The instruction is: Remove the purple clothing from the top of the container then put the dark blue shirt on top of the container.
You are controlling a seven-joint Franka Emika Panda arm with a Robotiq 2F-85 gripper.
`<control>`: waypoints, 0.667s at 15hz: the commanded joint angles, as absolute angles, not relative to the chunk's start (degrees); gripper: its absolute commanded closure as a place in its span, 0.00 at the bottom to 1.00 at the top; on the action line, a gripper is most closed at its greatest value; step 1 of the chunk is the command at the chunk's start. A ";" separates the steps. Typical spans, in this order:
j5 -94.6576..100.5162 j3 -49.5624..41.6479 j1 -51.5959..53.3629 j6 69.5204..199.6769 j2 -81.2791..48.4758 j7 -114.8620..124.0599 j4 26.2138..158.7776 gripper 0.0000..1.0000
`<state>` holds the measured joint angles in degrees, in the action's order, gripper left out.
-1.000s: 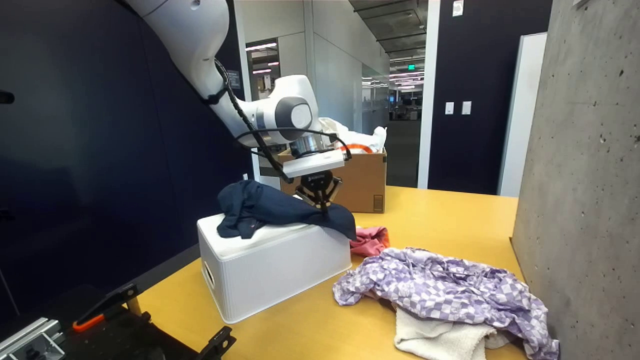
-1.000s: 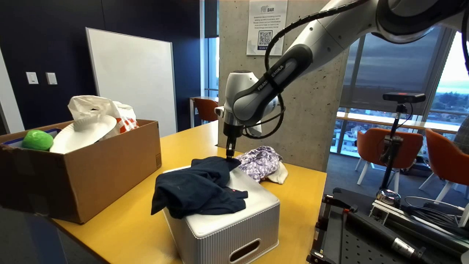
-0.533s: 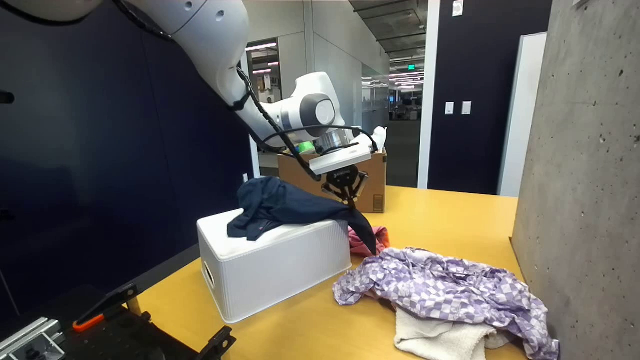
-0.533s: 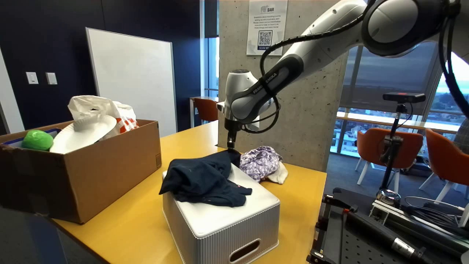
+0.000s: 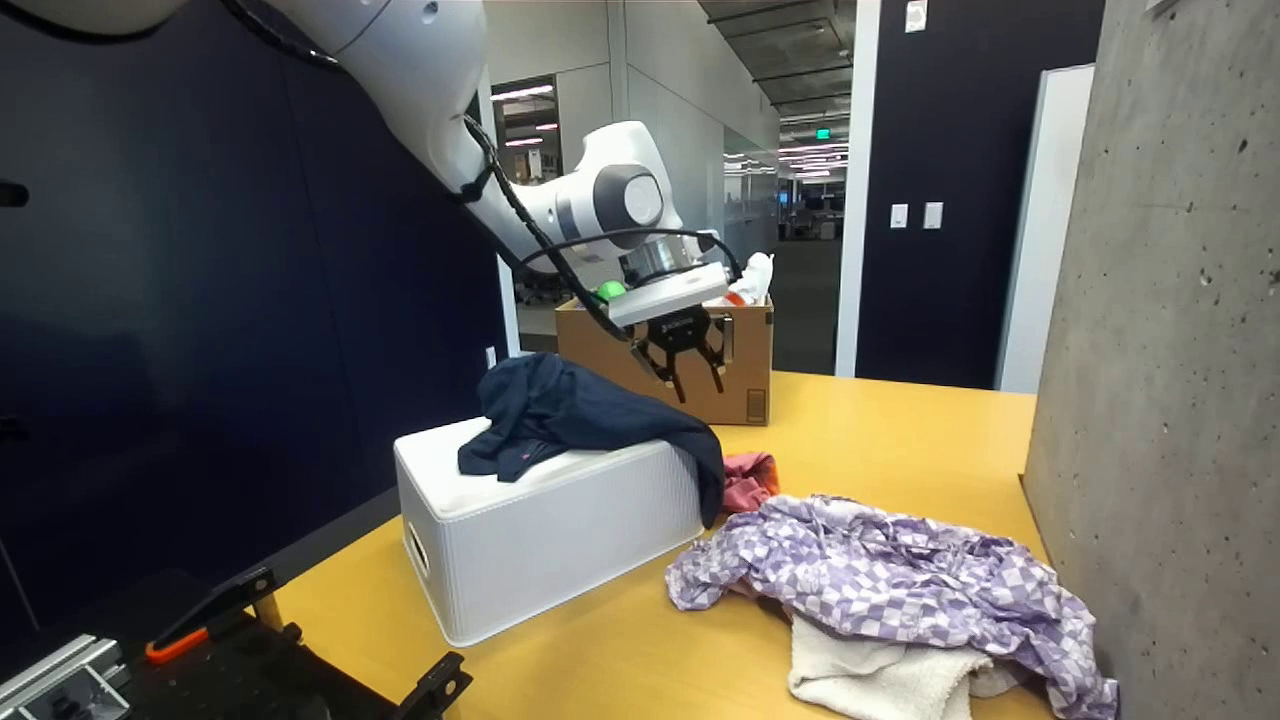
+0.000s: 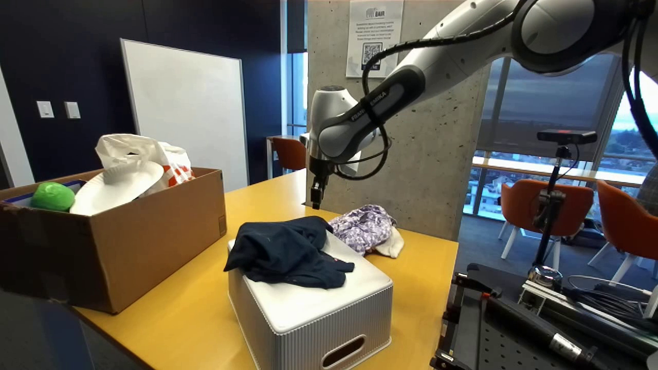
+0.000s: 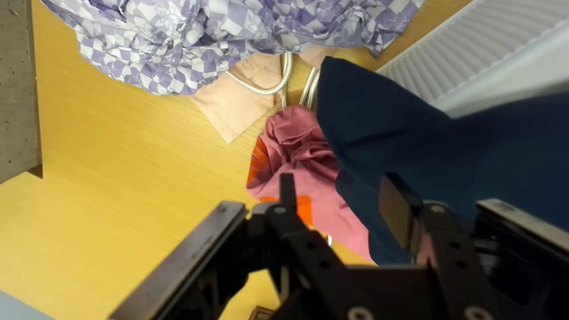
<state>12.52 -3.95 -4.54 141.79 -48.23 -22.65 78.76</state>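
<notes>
Left of center in an exterior view, a dark blue shirt [image 5: 600,410] drapes a container [image 5: 560,555] — fingers [image 5: 718,378] apart, above the fabric — with purple clothing [image 5: 900,575] lower right on the bench [image 5: 890,435].

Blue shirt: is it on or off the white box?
On: the blue shirt lies atop the white box, one end hanging over.

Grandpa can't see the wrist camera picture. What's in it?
An open black gripper hangs above a dark blue fabric shirt draped over a ribbed white container; crumpled pink cloth and purple-white checked clothing lie nearby.
</notes>
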 commanded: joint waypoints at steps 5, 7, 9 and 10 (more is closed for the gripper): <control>12.34 -1.78 0.54 140.86 -26.18 -12.28 103.31 0.00; 12.59 -1.02 2.33 140.71 -21.44 -9.07 109.66 0.00; 12.19 0.56 3.97 142.43 -17.78 -6.46 116.25 0.00; 11.92 1.50 4.71 142.92 -16.85 -5.44 118.41 0.00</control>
<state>12.43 -0.26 2.89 140.95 -23.14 -8.67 108.50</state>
